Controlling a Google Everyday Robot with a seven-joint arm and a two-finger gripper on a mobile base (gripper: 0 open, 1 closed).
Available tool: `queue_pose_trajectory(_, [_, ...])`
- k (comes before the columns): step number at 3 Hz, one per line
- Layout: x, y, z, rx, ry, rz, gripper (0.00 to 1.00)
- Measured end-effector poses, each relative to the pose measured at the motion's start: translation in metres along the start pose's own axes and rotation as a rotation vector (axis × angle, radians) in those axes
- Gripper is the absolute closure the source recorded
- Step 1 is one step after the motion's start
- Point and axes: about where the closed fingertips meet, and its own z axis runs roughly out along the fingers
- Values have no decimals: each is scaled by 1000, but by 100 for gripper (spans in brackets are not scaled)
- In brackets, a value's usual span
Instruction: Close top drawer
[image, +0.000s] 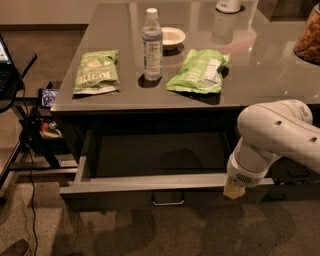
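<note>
The top drawer (150, 183) is pulled far out from under the grey desk top, wide, shallow and dark grey, with a lighter front rim and nothing visible inside. A small metal loop handle (168, 199) sits at the middle of its front. My white arm comes in from the right and bends down over the drawer's front right corner. My gripper (233, 191) shows as a pale tip at the front rim near that corner.
On the desk top (260, 75) lie two green snack bags (96, 71) (199, 71), a water bottle (152, 44), a small white bowl (172, 36) and a jar of snacks (307, 37). A black stand with cables (22, 125) is at the left.
</note>
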Motion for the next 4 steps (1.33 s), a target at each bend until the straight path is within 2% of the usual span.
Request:
queue_pose_trajectory(2, [34,34,-4,-33,9,80,100])
queue_pose_trajectory(3, [35,35,-4,-33,9,81,100])
queue_pose_trajectory(4, [18,19,11,-20,9,76,100])
